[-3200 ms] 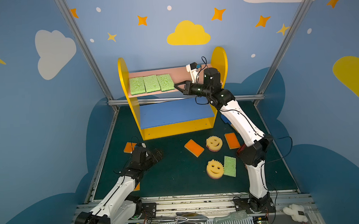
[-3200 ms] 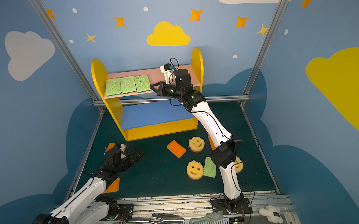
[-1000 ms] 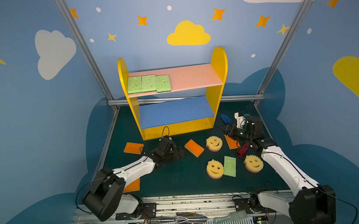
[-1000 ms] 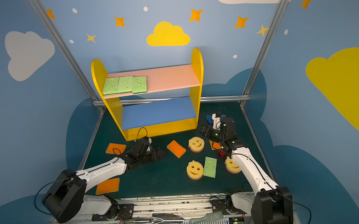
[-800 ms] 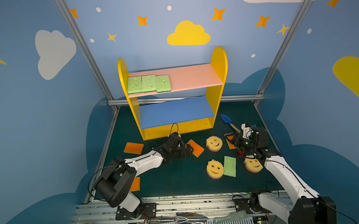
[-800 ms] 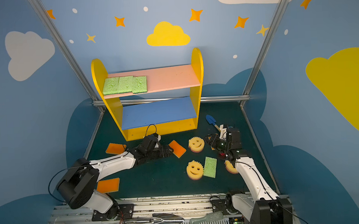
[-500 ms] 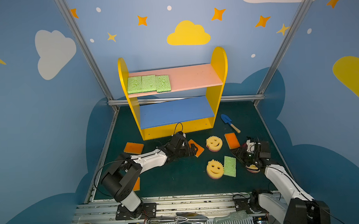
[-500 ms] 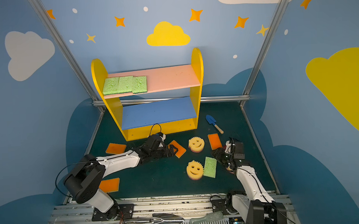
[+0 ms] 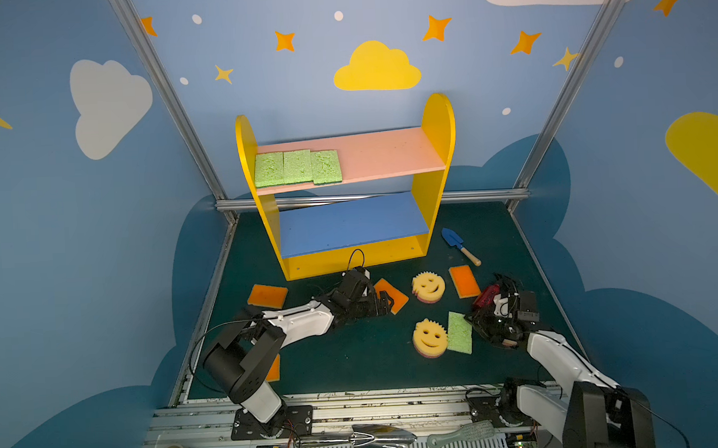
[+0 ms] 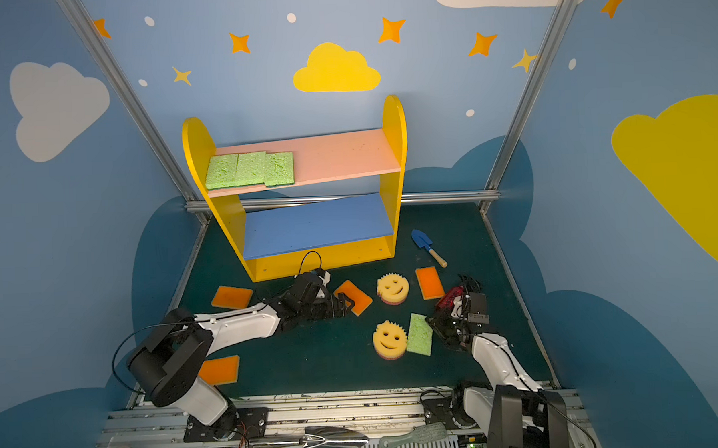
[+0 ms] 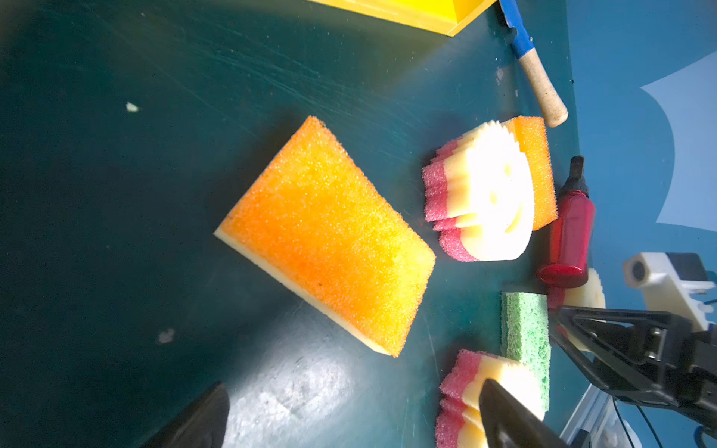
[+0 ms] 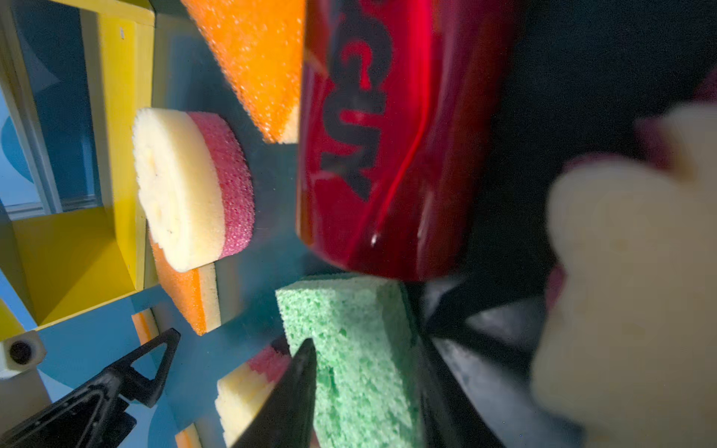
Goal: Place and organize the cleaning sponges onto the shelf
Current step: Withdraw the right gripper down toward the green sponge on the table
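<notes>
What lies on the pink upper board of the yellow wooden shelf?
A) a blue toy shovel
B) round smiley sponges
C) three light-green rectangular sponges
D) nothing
C: three light-green rectangular sponges sit side by side on the pink upper board, at its left end.

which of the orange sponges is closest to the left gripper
The orange sponge lying diagonally just in front of the shelf, right ahead of the left gripper; the others sit farther off.
</notes>
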